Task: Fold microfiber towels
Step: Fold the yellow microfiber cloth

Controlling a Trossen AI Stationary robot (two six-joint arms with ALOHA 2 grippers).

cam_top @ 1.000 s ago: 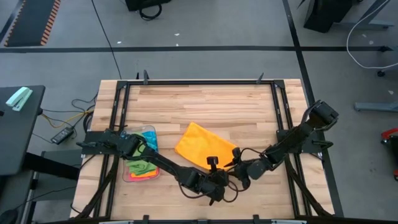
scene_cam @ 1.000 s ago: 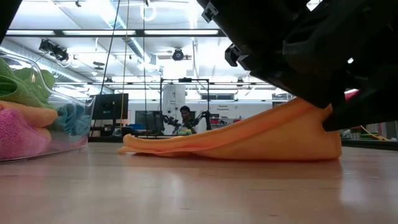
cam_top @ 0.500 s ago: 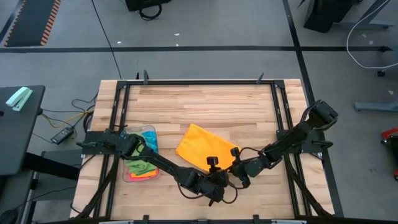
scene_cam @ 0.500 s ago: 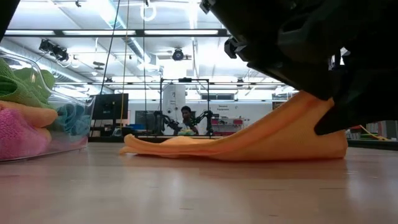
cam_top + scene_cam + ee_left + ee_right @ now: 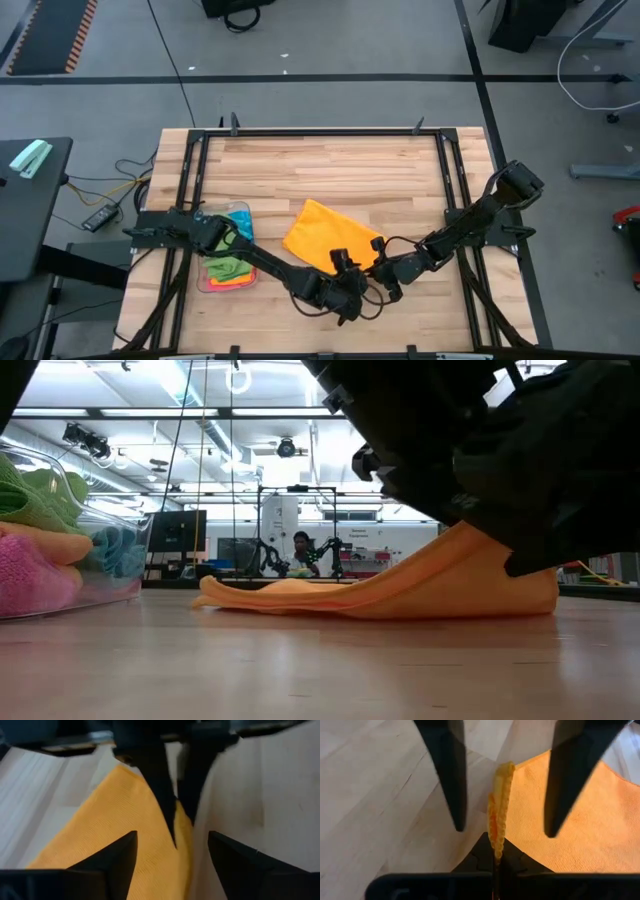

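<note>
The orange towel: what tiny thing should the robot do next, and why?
Probably close the left gripper on that corner as the right gripper lets go. The right gripper is shut on the towel's near corner, the left gripper is open beside it, and most of the towel lies flat on the table.

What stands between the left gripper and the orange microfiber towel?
Only the right gripper: its jaws are shut on a corner of the orange microfiber towel, directly ahead of the open left gripper.

Site: robotics lab | Evidence: wooden table (image 5: pixel 330 170) on grey floor (image 5: pixel 330 40); ceiling strip lights (image 5: pixel 190 412); monitors (image 5: pixel 178 530); person (image 5: pixel 297 546) beyond, far side.
</note>
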